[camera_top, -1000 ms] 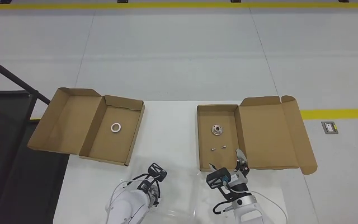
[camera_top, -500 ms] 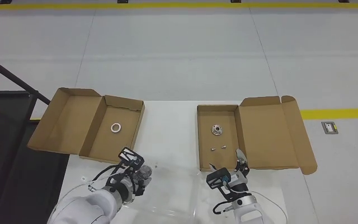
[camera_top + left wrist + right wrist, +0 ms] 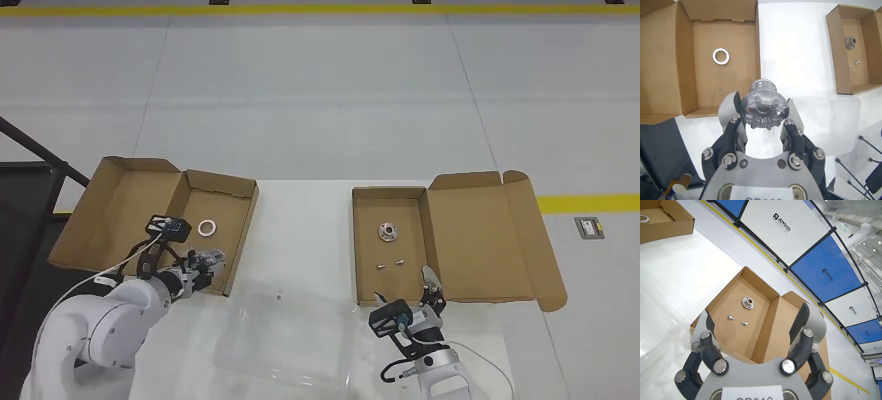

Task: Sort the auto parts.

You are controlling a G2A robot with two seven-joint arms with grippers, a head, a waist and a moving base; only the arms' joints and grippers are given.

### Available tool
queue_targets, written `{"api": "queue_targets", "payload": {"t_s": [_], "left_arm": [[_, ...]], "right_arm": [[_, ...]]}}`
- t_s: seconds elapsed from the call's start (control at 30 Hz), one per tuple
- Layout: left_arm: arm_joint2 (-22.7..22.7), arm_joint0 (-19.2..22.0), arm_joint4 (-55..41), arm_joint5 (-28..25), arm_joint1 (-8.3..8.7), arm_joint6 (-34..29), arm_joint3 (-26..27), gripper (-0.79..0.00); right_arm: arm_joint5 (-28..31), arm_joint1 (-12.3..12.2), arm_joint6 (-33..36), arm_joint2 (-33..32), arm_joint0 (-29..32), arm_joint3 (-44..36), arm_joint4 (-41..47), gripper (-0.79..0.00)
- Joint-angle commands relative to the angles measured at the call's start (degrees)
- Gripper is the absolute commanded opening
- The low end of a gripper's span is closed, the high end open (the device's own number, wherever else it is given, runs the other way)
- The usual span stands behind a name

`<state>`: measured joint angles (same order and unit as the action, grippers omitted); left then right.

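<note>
On the white table (image 3: 300,220), a ring (image 3: 721,56) lies in the left box (image 3: 725,85), and a flange (image 3: 748,303) and bolts (image 3: 731,317) in the right box (image 3: 745,336). The left gripper (image 3: 762,113) clamps a toothed hub (image 3: 763,106) above the left box's near edge, undelivered. The right gripper (image 3: 756,311) gapes empty.

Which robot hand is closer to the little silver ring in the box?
Left. The left gripper, holding a metal gear, hovers at the near edge of the box containing the ring. The right gripper is open beside the other box, much farther away.
</note>
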<state>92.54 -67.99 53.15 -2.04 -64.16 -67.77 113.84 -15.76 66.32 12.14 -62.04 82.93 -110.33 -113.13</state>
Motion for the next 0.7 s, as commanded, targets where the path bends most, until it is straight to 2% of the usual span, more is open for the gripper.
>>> {"api": "queue_targets", "payload": {"t_s": [0.0, 0.23, 0.3, 0.37, 0.47, 0.67], "left_arm": [[0.12, -0.15, -0.53, -0.08, 0.01, 0.02, 0.24, -0.785], [0.12, -0.15, -0.53, -0.08, 0.01, 0.02, 0.24, -0.785], [-0.44, -0.39, -0.32, 0.06, -0.02, 1.50, -1.88, -0.785], [-1.10, 1.89, -2.46, 0.21, -0.04, 1.03, -6.34, -0.785], [-3.31, 7.50, -2.12, 1.19, -0.13, 1.21, -15.25, -0.785], [-9.14, 16.75, 1.97, 4.37, -0.80, 6.15, -30.47, -0.785]], "right_arm": [[0.00, 0.00, 0.00, 0.00, 0.01, -0.01, -0.01, 0.000], [0.00, 0.00, 0.00, 0.00, 0.01, -0.01, -0.01, 0.000], [0.00, 0.00, 0.00, 0.00, 0.01, -0.01, -0.01, 0.000], [0.00, 0.00, 0.00, 0.00, 0.01, -0.01, -0.01, 0.000], [0.00, 0.00, 0.00, 0.00, 0.01, -0.01, -0.01, 0.000], [0.00, 0.00, 0.00, 0.00, 0.01, -0.01, -0.01, 0.000]]}}
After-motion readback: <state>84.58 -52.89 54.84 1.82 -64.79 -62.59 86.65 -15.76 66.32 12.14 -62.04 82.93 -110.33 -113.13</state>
